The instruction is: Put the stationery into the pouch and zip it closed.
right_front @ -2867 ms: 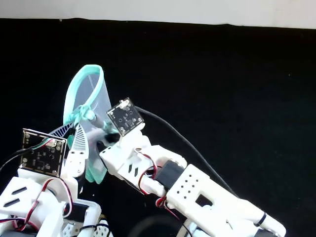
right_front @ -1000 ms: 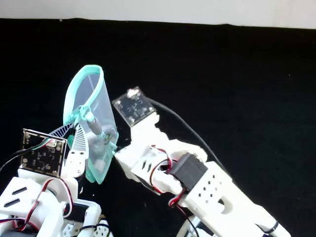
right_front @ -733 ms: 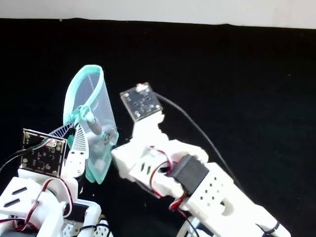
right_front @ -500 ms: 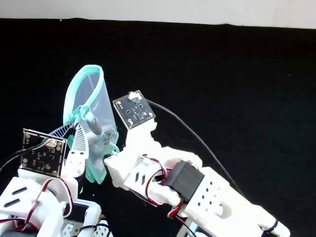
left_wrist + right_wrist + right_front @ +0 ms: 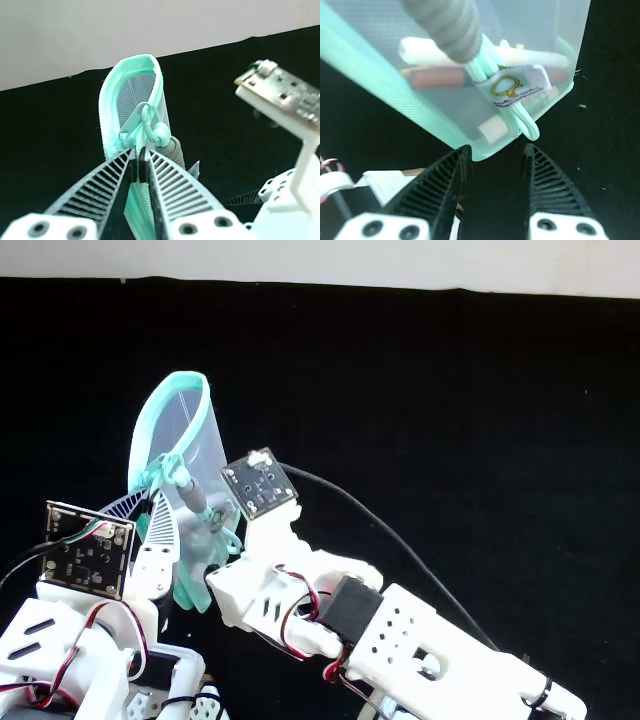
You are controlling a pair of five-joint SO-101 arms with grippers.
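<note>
Left gripper (image 5: 139, 161) is clamped tight on the teal zipper edge of the pouch (image 5: 131, 85), right below the zipper pull (image 5: 148, 118), and it's holding the pouch up on end over the black table (image 5: 480, 440). Above the pull, the mouth of the pouch gapes in a big open loop.

Right gripper (image 5: 495, 155) has its jaws spread apart, with the pouch's bottom corner sitting just at the gap between the tips. Can't tell if either tip actually touches it.

Through the clear side you can see the stationery down in that corner: a white pen (image 5: 450, 50) and a reddish pencil (image 5: 437, 77). There's also a grey ribbed grip (image 5: 447, 20) lying against the side, but I honestly can't tell if it's inside or outside.

From the high view, both arms crowd in at the pouch's lower end.
</note>
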